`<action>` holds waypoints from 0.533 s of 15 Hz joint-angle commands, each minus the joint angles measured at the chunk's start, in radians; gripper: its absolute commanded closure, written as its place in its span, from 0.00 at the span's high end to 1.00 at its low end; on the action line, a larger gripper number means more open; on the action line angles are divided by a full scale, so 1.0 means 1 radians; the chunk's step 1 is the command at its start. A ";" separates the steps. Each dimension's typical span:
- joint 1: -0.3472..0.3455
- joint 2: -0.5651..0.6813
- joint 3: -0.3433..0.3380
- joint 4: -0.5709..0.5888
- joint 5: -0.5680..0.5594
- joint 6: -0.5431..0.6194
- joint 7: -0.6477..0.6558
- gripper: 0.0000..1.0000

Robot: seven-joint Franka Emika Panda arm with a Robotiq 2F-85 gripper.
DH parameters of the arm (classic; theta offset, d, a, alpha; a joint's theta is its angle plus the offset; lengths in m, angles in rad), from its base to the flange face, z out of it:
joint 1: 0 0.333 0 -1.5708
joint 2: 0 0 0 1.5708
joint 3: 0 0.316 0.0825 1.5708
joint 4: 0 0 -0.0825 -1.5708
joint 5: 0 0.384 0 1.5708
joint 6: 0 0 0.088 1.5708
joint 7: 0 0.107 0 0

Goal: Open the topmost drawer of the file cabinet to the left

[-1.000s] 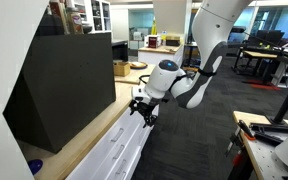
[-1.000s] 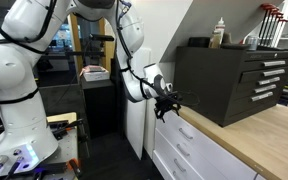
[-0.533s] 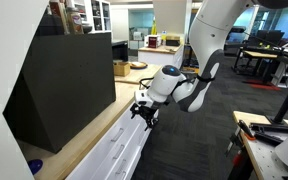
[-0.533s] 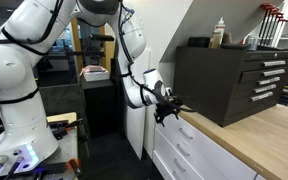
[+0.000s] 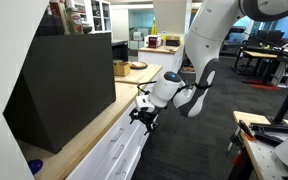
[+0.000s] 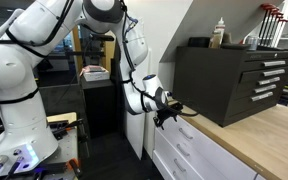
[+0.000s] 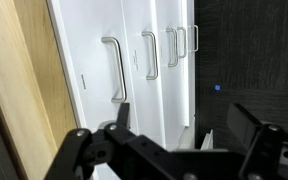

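Your hand [image 5: 141, 117] is wide open with nothing in it, and the top drawer [image 7: 89, 60] of the cabinet [image 5: 124, 152] is right ahead, its handle [image 7: 116, 70] running crosswise to the finger gap but sitting off toward the worktop [image 7: 14, 80] side.

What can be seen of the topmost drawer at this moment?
The topmost drawer is a wide, shallow white front, smooth like painted board, with a slim silver bar handle. It sits right under the wood countertop, flush with the drawers below, so apparently shut. The open gripper hovers by it; contact cannot be told.
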 commanded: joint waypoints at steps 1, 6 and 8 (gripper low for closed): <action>0.001 0.052 -0.020 0.048 -0.005 0.053 -0.032 1.00; -0.038 0.107 0.020 0.166 0.018 0.024 -0.087 1.00; -0.043 0.133 0.026 0.206 0.021 0.024 -0.094 1.00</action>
